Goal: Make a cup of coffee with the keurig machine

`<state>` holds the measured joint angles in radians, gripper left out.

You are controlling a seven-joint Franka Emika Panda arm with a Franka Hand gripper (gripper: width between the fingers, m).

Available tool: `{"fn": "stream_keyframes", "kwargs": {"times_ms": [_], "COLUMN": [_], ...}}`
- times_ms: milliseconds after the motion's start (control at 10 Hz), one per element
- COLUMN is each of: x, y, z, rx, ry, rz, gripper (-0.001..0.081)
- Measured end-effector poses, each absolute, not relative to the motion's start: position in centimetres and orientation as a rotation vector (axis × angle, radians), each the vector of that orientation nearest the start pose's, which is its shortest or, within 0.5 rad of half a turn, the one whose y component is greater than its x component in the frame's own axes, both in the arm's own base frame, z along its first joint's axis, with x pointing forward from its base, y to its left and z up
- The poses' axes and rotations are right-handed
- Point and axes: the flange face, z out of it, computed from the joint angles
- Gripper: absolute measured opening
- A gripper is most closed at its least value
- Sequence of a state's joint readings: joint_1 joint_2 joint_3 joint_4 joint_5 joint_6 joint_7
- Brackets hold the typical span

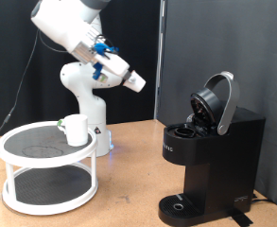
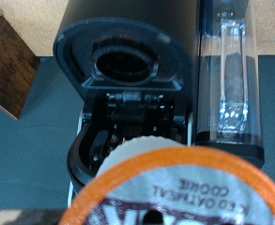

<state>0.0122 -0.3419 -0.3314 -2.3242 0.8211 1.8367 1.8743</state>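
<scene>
The keurig machine (image 1: 214, 156) stands at the exterior view's right with its domed lid (image 1: 218, 97) hinged up. The white cup (image 1: 77, 130) sits on a round white rack at the exterior view's left, far from the machine. My gripper (image 1: 138, 81) hangs in the air between them, above and to the left of the machine. In the wrist view a pod (image 2: 179, 192) with an orange rim and printed foil top fills the near edge and hides my fingers. Beyond it are the machine's open lid (image 2: 123, 56) and empty pod chamber (image 2: 128, 122).
The two-tier white rack (image 1: 48, 170) stands on the wooden table. The machine's round drip base (image 1: 181, 203) has nothing on it. A clear water tank (image 2: 231, 84) sits on the machine's side. A brown wooden block (image 2: 10, 70) lies beside the machine.
</scene>
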Motion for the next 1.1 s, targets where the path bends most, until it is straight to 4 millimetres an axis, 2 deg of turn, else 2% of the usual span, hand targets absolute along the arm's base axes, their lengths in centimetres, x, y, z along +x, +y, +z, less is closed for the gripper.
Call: {"fn": "stream_keyframes", "kwargs": {"times_ms": [400, 600, 900, 1100], "x": [46.9, 47.7, 47.9, 47.9], "y": [-4.8, -3.2, -2.9, -2.2], "z": [49.0, 49.1, 49.1, 48.8], "rx": [-0.854, -0.883, -0.885, -0.955], "ry": [2.350, 2.347, 2.347, 2.378], "rz": [0.993, 0.956, 0.939, 0.901], "gripper": [0.0382, 0.0382, 0.0382, 0.0382]}}
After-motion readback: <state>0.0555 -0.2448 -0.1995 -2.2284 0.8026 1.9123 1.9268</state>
